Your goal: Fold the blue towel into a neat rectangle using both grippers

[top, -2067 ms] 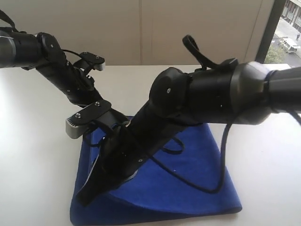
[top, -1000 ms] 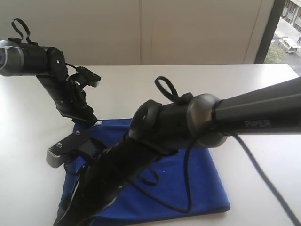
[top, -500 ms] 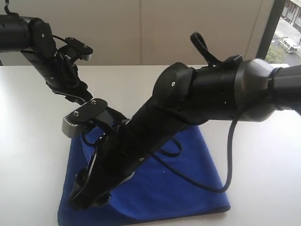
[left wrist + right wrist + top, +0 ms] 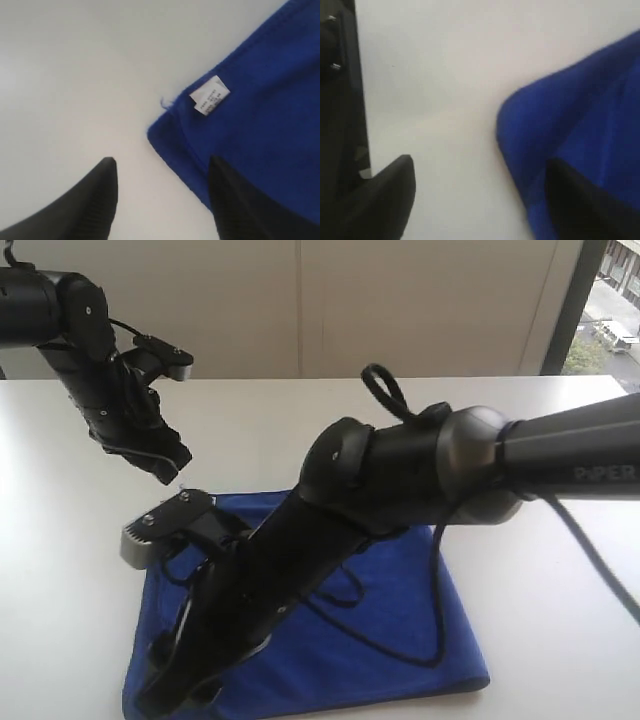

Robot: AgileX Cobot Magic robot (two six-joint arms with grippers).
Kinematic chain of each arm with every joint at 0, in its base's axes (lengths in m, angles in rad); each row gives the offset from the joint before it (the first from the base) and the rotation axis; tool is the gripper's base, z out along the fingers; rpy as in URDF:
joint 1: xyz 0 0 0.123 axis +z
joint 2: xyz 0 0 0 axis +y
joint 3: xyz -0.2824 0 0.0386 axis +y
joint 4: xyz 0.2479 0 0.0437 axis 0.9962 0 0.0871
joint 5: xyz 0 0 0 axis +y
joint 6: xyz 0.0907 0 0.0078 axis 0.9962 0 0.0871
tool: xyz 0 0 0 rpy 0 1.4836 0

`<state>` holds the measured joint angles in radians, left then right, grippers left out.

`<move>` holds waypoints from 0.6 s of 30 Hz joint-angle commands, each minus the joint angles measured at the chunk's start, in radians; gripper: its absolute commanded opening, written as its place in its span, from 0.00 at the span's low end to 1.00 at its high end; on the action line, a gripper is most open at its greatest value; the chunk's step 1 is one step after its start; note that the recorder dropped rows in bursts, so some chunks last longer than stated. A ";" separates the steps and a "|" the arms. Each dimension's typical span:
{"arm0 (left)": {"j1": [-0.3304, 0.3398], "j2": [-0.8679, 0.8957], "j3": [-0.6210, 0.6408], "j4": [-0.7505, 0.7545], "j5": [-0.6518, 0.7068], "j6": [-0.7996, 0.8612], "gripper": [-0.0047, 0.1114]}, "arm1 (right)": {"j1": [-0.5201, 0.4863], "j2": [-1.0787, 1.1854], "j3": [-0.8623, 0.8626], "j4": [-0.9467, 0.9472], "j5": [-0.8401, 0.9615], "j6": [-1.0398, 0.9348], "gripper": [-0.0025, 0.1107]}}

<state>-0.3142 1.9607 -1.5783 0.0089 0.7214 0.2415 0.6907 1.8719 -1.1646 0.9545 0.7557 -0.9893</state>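
Exterior view: the towel (image 4: pixel 400 610) lies flat on the white tabletop (image 4: pixel 560 540), toward the front and a little left of centre, as a rough four-sided shape with its far edge narrower than its near edge. The left arm (image 4: pixel 100 380) hangs in the air at the upper left, and its tip is above the bare tabletop just beyond the towel's far left corner, not touching the cloth. The right arm (image 4: pixel 400 480) reaches across from the right, slanting down over the towel to the near left corner. Its bulk hides much of the cloth's left half. From here I cannot tell how either set of jaws stands.

Left wrist view: the left jaws are spread wide and grip nothing. One black finger (image 4: pixel 85 210) is over bare tabletop (image 4: pixel 75 75), the other (image 4: pixel 235 210) over the towel's (image 4: pixel 270 100) edge. A corner of the cloth sits between them. A small white tag (image 4: pixel 210 95) lies on the blue just inside that corner.

Right wrist view: the right jaws are also spread wide and grip nothing. One dark finger (image 4: pixel 390 200) is over the tabletop (image 4: pixel 445 75), the other (image 4: pixel 580 205) over the towel (image 4: pixel 580 115). A rounded corner of the cloth lies between them, where a layered fold line shows. The picture is blurred.
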 commanded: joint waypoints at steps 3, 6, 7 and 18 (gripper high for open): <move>-0.008 -0.012 -0.005 -0.295 0.143 0.136 0.47 | -0.123 -0.115 -0.001 -0.474 -0.007 0.335 0.53; -0.038 -0.012 -0.003 -0.473 0.235 0.313 0.25 | -0.171 -0.140 0.001 -0.726 0.007 0.524 0.37; -0.054 -0.012 0.002 -0.494 0.257 0.336 0.15 | -0.184 -0.142 0.004 -0.773 0.007 0.560 0.31; -0.243 -0.012 0.194 -0.438 0.085 0.350 0.04 | -0.293 -0.030 0.004 -0.843 -0.062 0.612 0.02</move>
<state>-0.5238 1.9607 -1.4341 -0.4336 0.8421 0.5838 0.4120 1.8014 -1.1646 0.1172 0.7218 -0.3848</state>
